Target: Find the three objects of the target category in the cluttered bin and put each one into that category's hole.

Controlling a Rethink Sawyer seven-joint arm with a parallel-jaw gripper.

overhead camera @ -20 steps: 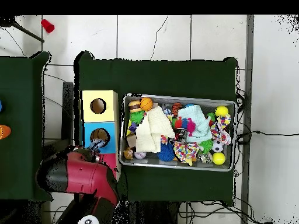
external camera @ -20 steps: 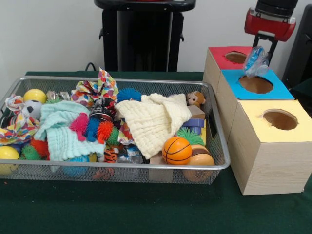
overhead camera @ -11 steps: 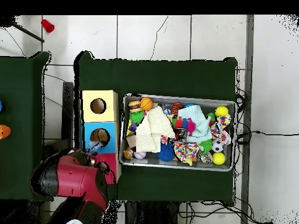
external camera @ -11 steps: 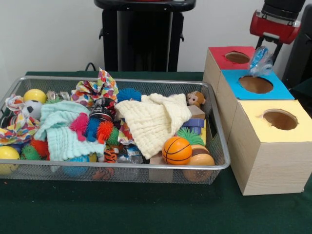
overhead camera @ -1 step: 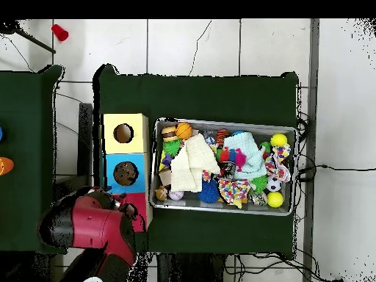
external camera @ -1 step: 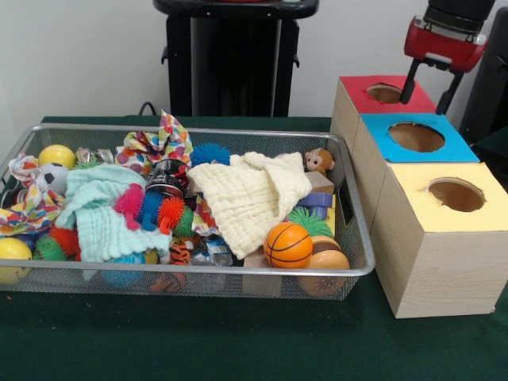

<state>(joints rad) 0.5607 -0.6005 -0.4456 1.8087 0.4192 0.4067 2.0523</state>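
Gripper [external camera @ -1 step: 429, 86] low above the row of boxes, over the red box [external camera @ -1 step: 361, 94] next to the blue box [external camera @ -1 step: 452, 147], with fingers [external camera @ -1 step: 408, 82] spread well apart and nothing held between them. Beside those two, nearest the camera, the yellow box [external camera @ -1 step: 444, 238], its hole dark. From overhead, something mottled down inside the blue box's hole [overhead camera @ -1 step: 126, 173], possibly a dropped object, though too murky to name. Red arm [overhead camera @ -1 step: 92, 224] bulking over the red box in that view. To the side, on the green table [external camera @ -1 step: 238, 341], the wire bin [external camera @ -1 step: 349, 198] full of clutter: cream cloth [external camera @ -1 step: 250, 198] draped in the middle, mint cloth [external camera @ -1 step: 99, 210] further along, basketball [external camera @ -1 step: 287, 244] at the front rim, small monkey figure [external camera @ -1 step: 319, 161] at the back corner, crinkly wrapper [external camera @ -1 step: 208, 252] wedged low against the front mesh.
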